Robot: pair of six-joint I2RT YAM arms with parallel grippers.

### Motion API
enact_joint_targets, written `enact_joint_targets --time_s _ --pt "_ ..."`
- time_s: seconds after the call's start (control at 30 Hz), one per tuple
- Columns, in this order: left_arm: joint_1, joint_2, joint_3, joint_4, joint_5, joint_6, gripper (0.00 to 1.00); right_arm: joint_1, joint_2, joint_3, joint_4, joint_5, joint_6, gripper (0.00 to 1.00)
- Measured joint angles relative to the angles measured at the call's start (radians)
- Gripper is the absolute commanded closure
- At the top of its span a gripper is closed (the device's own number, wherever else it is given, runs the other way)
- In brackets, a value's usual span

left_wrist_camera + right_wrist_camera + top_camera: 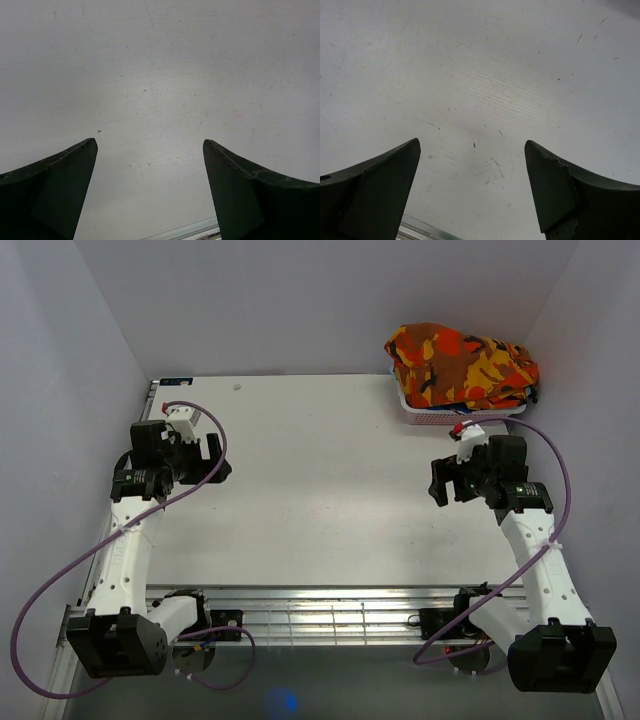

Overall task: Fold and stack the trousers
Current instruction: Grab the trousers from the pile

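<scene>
Only the top view shows the trousers [462,365]. They are bunched into a loose heap in a white basket [436,418] at the far right corner of the tabletop [320,510], neither spread nor folded. The cloth is printed in bright orange, red and yellow camouflage with dark brown blotches, and the heap rises above the basket rim.

In the two wrist views only the bare pale surface with small specks is seen. There the left end effector [150,145] is shown with its fingers spread wide and nothing between them. The right end effector [472,145] is spread the same way and holds nothing. From above, the left one is seen at the left side, well apart from the trousers, and the right one near the basket.
</scene>
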Motion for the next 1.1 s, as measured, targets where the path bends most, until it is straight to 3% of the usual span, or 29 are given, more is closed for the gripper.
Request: enact_joint_targets --time_s 0.37,0.83,1.1 --pt "0.0 0.01 0.1 0.0 0.087 0.01 0.02 0.0 0.231 0.359 0.002 0.023 -0.053 0.1" --pt "0.0 0.066 0.148 0.0 0.15 0.006 0.02 -0.02 0.885 1.116 0.141 0.047 0.014 0.1" --pt "0.0 0.057 0.091 0.011 0.149 0.011 0.02 -0.059 1.154 1.22 0.214 0.082 0.084 0.1"
